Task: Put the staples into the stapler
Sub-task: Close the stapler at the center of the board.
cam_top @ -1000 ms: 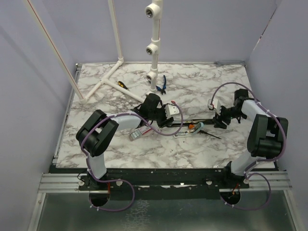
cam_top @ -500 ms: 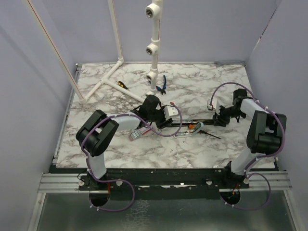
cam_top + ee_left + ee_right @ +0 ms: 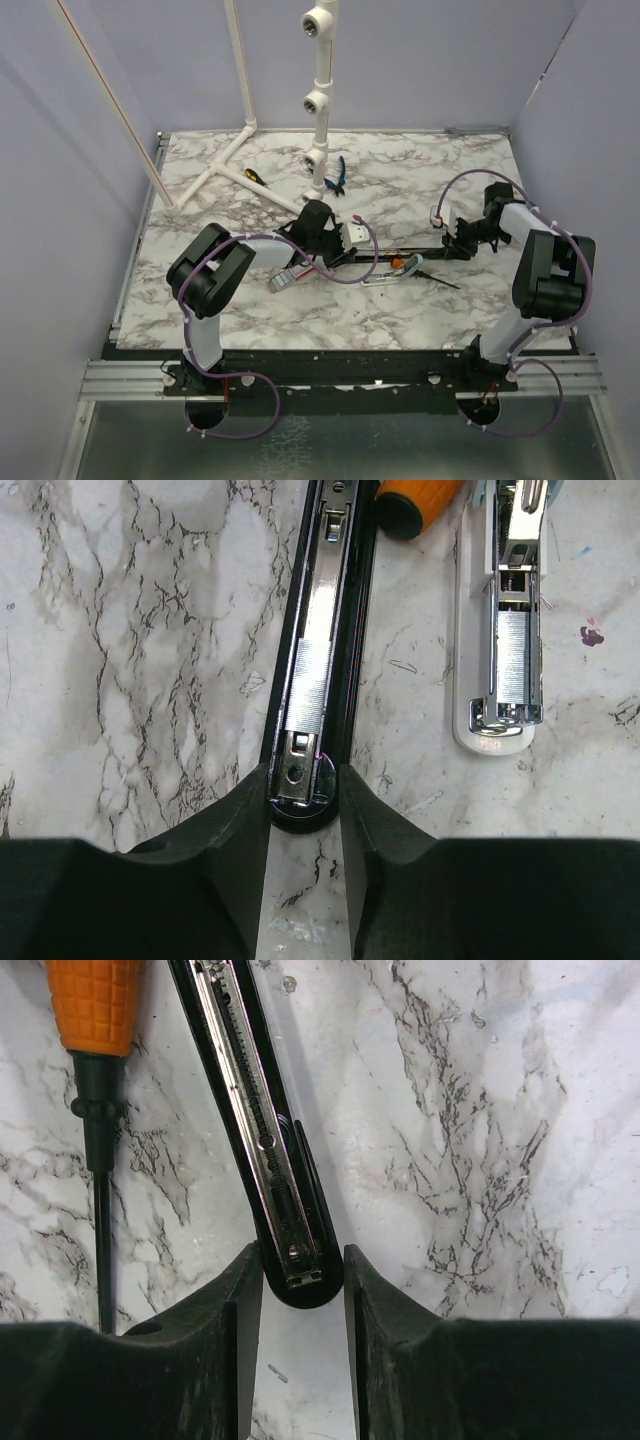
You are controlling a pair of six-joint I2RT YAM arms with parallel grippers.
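The black stapler [image 3: 420, 249] lies opened out flat between my two grippers. The left wrist view shows its metal channel [image 3: 318, 630] with a silvery strip of staples [image 3: 308, 685] lying in it. My left gripper [image 3: 305, 790] is shut on that end, both fingers against its sides. In the right wrist view the stapler's other half [image 3: 262, 1130], with its spring, runs up from my right gripper [image 3: 300, 1265], whose fingers press on the rounded end. A small white box marked red [image 3: 285, 280] lies beside the left arm.
An orange-handled screwdriver [image 3: 95, 1000] lies next to the stapler. A pale stapler-like bar [image 3: 500, 630] holding staples sits right of the channel. Blue pliers [image 3: 337, 178], a yellow-handled tool [image 3: 255, 175] and white pipes [image 3: 230, 170] are at the back.
Both grippers have narrowed onto the ends of the stapler. The right arm shifted slightly toward the back; the stapler stays stretched between them.
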